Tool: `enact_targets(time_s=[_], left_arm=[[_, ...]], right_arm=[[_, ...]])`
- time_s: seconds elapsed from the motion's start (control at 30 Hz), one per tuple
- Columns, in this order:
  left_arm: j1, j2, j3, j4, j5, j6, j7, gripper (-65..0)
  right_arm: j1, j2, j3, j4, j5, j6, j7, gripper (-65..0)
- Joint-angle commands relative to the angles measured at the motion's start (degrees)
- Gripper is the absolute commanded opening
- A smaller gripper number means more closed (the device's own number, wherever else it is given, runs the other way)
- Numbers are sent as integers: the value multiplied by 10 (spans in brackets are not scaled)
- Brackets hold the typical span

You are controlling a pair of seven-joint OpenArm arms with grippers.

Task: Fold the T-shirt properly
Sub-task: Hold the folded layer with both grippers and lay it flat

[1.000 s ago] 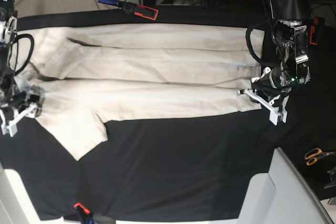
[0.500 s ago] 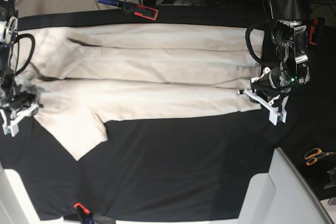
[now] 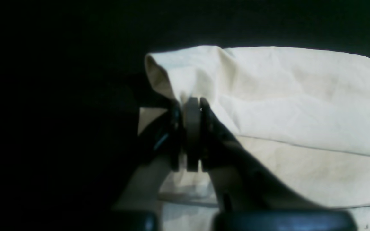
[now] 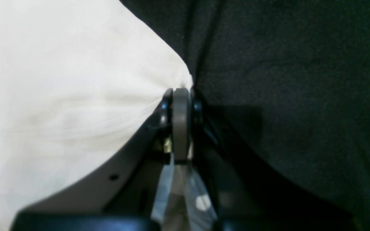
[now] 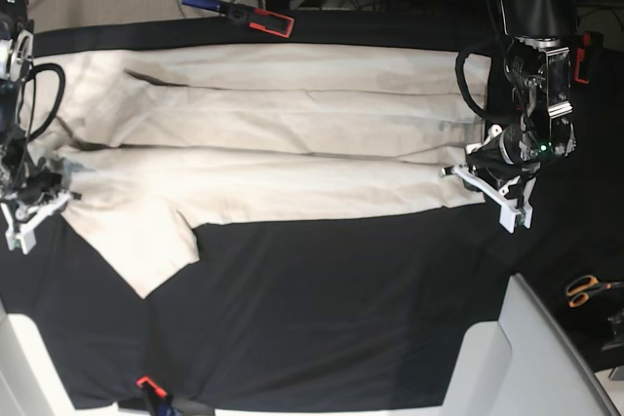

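Base view: the plain cream short-sleeved cotton T-shirt [image 5: 283, 148] lies spread lengthwise across the black table cloth [image 5: 331, 319], folded into long bands, one sleeve hanging toward the near side. Left gripper [image 5: 485, 174], at the shirt's right end, is clenched on the cloth edge; its wrist view shows a raised fold pinched between the fingers [image 3: 206, 128]. Right gripper [image 5: 39, 197], at the opposite end, is likewise clamped on a shirt corner [image 4: 172, 80].

Black arms, white pincer [image 5: 492, 187] fingers, looping black cables
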Motion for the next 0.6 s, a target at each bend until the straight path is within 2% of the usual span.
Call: enact_targets(time_s=[0.0, 0.43, 0.57], left_arm=[[-8, -6, -2, 9, -5, -3, -9, -650], [-8, -6, -1, 9, -5, -3, -8, -650], [-8, -6, -1, 9, -5, -3, -8, -650]], right_arm=[[14, 8, -1, 7, 3, 2, 2, -642], [14, 9, -1, 5, 2, 2, 0, -642], [14, 8, -1, 7, 2, 2, -23, -642]])
